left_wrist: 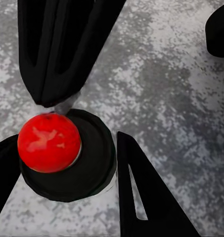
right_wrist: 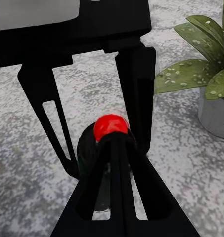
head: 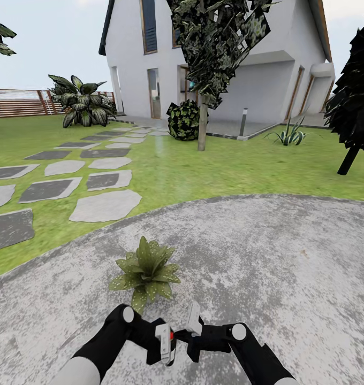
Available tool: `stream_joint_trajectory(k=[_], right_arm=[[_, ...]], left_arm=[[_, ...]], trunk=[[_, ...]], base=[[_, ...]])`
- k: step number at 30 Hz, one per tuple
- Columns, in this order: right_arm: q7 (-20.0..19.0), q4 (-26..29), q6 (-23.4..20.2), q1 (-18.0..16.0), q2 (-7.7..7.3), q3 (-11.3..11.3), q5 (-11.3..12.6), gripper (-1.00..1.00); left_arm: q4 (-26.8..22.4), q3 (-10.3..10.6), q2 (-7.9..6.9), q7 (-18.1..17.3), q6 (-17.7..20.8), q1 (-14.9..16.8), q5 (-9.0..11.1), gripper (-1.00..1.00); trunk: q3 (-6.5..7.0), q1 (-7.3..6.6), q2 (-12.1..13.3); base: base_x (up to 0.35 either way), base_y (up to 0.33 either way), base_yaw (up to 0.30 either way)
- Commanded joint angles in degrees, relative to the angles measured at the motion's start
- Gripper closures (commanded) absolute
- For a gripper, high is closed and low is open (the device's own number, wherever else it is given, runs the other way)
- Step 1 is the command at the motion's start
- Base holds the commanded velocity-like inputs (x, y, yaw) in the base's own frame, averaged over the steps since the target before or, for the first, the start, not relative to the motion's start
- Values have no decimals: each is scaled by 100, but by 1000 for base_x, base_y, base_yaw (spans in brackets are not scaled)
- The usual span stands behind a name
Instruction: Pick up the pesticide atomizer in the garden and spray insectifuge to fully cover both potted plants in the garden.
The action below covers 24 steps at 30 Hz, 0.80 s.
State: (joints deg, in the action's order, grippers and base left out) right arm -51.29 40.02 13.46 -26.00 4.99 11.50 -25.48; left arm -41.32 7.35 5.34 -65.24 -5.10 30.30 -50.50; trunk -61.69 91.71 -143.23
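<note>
plant vs jaws: plant (head: 145, 271) sits on the patio (head: 289, 267) just ahead of both grippers, a bit to my left.
atomizer: atomizer (head: 166, 343) upright, red knob on top.
left gripper (head: 161, 345): pinching the atomizer, I think.
right gripper (head: 194, 327): jaws closed, tips by the knob.
pot: grey pot (right_wrist: 216, 114) holds the plant.

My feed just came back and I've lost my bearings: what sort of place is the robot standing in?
A house garden, by the look of it: a green lawn with stepping stones, a round grey stone patio underfoot, a white house behind, and a wooden slat fence at far left.
</note>
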Motion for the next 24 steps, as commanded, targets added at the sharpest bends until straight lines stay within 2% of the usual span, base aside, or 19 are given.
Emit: stream_joint_trajectory(k=[1, 3, 5, 6, 8, 10, 11, 13, 15, 17, 20, 23, 24], right_arm=[[-4, 6, 34, -2, 2, -7, -54, 100], [-4, 6, 34, -2, 2, -11, -54, 100], [-4, 6, 34, -2, 2, -15, -54, 100], [-4, 6, 34, -2, -2, -15, -54, 100], [-4, 6, 34, -2, -6, -16, -54, 100], [-4, 6, 34, -2, -11, -16, -54, 100], [-4, 6, 34, -2, -16, -16, -54, -100], [-4, 6, 38, -2, -33, -16, -54, -100], [-4, 4, 38, -2, -43, -16, -57, -100], [-1, -6, 41, -2, -54, -25, -61, -100], [99, -91, 55, -2, -230, -43, -60, -100], [806, -605, 65, 0, -640, -50, -26, -100], [1147, -992, 68, 2, -772, -54, -14, -100]], left_arm=[[6, -2, -18, -7, -53, 2, -44, 100], [15, -23, -96, -6, -54, -7, -56, 100], [17, -35, -283, -6, -54, -35, -67, 100], [18, -42, -469, -6, -56, -56, -66, 100], [23, -47, -679, -6, -70, -78, -69, 100], [26, -51, -979, -7, -98, -90, -68, 100], [26, -53, -1095, -7, -104, -92, -64, 100], [29, -81, -1447, -9, -105, -94, -52, 100], [35, -210, -1645, -11, -117, -99, -51, 100], [42, -382, -1756, -9, -107, -102, -66, 100], [44, -804, -1878, 37, -73, -103, -54, 100], [56, -1771, -1856, 354, -59, -104, -37, 100], [116, -2278, -1826, 555, -58, -104, -25, 100]], trunk=[[-5, -1, -2], [-5, -1, -2], [-5, -1, -2], [-5, -1, -2], [-5, -1, -2], [-5, -1, -2], [-5, -1, -2], [-5, -1, -2], [-5, -1, -2], [-5, -1, -2], [-5, -1, -2], [-5, -1, -2], [-5, -1, -2]], base=[[0, 0, 0], [0, 0, 0], [0, 0, 0], [0, 0, 0], [0, 0, 0], [0, 0, 0], [0, 0, 0], [0, 0, 0], [0, 0, 0], [0, 0, 0], [0, 0, 0], [0, 0, 0], [0, 0, 0]])
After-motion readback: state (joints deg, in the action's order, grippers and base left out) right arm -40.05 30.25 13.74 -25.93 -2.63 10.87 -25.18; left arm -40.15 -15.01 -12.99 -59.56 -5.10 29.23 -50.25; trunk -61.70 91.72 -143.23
